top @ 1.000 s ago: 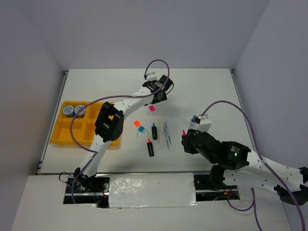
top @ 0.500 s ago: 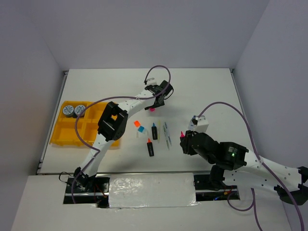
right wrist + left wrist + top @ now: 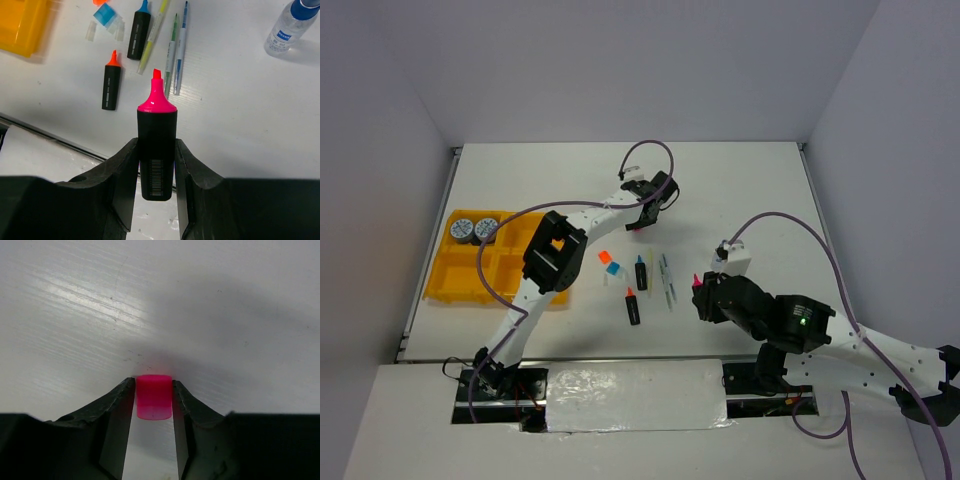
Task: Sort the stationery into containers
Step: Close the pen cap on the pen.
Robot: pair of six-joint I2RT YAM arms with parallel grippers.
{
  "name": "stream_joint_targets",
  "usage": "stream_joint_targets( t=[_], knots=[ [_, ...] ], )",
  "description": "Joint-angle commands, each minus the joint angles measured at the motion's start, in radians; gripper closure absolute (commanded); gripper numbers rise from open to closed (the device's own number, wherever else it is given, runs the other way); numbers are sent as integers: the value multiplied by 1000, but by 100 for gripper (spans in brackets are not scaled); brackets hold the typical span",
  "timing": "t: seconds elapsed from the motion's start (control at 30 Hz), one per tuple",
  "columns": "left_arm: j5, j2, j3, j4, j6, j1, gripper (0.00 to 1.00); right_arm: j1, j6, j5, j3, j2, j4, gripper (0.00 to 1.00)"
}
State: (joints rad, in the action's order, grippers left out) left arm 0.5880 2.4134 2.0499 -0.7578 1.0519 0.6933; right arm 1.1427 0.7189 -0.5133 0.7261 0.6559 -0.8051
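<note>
Pink is the small plastic cap (image 3: 154, 399) that sits squarely between the fingers of the left claw (image 3: 154, 390). Both dark pads press against its sides, pinching it while its underside rests on the white table (image 3: 210, 300). Nothing but bare tabletop lies ahead of those fingertips. The right claw (image 3: 156, 145) is clamped on a black marker with a bare pink tip (image 3: 157, 127). The barrel stands lengthwise between the fingers and the chisel tip pokes out past them, held clear above the table. Just beyond that tip lie thin pale pens (image 3: 171, 55) side by side. Ahead and to the left of this claw lies an orange-tipped black marker (image 3: 111, 85), and farther ahead a blue-tipped black marker (image 3: 139, 32). Far ahead to the right stands a clear bottle with a blue cap (image 3: 290, 25). In the overhead view, a yellow-orange translucent tray (image 3: 470, 275) lies well off to the left of the left claw (image 3: 640, 222). Two round blue-and-white tins (image 3: 474, 230) sit together in its far-left compartment.
</note>
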Motion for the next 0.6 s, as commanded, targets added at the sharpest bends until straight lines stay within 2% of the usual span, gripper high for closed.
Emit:
stream_joint_targets(
  t=[0.0,0.07,0.1,0.13,0.3,0.4,0.43,0.57],
  knots=[
    [-37,-2,-37,11,10,-3,54,-1,-12,-1,-5,-1,61,100],
    [-50,-14,-57,21,7,-5,63,-1,-15,4,-8,-1,69,100],
    [-51,-19,-63,17,10,-5,74,-1,-16,6,-10,1,76,100],
    [-60,-37,-80,18,10,-3,80,-1,-18,10,-11,2,81,100],
    [-74,-160,-148,64,-16,-5,97,-3,-21,13,-25,-1,127,100],
    [-125,-362,-250,197,-81,-3,100,-3,-27,41,-59,-61,204,100],
    [-182,-411,-316,303,-139,-5,100,-3,-32,51,-71,-109,230,100],
    [-361,-641,-486,539,-245,-6,100,-4,-84,143,-138,-216,437,100]
  ],
)
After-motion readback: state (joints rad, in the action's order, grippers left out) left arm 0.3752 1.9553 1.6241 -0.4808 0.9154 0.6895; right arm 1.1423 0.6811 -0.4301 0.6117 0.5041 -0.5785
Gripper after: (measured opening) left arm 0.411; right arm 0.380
